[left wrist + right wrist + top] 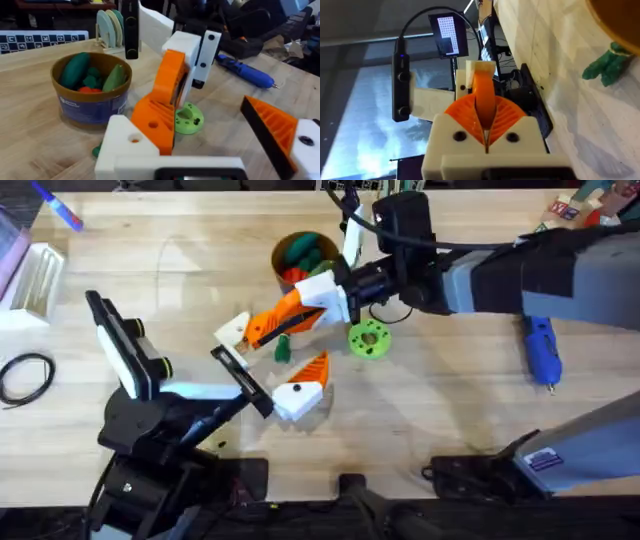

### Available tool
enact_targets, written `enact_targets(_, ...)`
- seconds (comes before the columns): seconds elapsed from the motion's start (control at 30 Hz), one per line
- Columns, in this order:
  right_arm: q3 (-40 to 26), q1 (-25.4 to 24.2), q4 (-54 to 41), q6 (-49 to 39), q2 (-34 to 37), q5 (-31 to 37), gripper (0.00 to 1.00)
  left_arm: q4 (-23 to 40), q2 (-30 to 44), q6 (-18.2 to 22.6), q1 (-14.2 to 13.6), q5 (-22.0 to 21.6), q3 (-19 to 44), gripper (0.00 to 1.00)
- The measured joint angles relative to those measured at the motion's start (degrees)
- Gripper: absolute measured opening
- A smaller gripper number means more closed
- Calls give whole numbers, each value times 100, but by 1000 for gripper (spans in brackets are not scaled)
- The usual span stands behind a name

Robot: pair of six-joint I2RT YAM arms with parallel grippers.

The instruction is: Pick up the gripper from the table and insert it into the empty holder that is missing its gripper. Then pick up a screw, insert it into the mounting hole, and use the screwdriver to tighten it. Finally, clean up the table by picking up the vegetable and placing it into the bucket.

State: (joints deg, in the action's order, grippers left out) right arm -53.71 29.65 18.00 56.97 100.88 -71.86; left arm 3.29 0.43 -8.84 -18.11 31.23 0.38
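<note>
Left gripper (268, 362) spread wide, nothing clamped between its jaws. Near jaw is a white block with an orange ribbed wedge pad (315, 367). The other jaw is the plain white angular plastic holder (233, 330).

The small orange plastic wedge-shaped gripper finger (272, 322) has its wide end against the holder (in the left wrist view it butts on the white block (125, 145); cannot tell if fully seated). It tilts up off the table toward the right arm.

Right gripper (305, 305) reaches in from the right side and is closed tight on the narrow end of the orange finger, with ribbed orange pads (507, 115) on both sides of it.

Small slim dark-green bumpy toy vegetable (282, 348) lies on the wooden table (450, 410), just below the held finger and between the left jaws.

Round lime-green disc (369, 338) just right of it, flat on the table.

Round tan-brown bucket with blue label (92, 107) farther back, green and red toy vegetables inside.

Blue cylindrical powered screwdriver (541, 350) lies well apart at the right side.

Blue-and-red marker pen (60, 208) at the far left corner.
</note>
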Motion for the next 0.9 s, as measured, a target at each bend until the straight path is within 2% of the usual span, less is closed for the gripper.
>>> enact_targets(0.63, 0, 94, 269, -46, 0, 231, 8, 2, 0, 138, 44, -16, 0, 987)
enact_targets(0.9, 0, 173, 1367, -46, 403, 187, 8, 13, 0, 191, 102, -254, 0, 987)
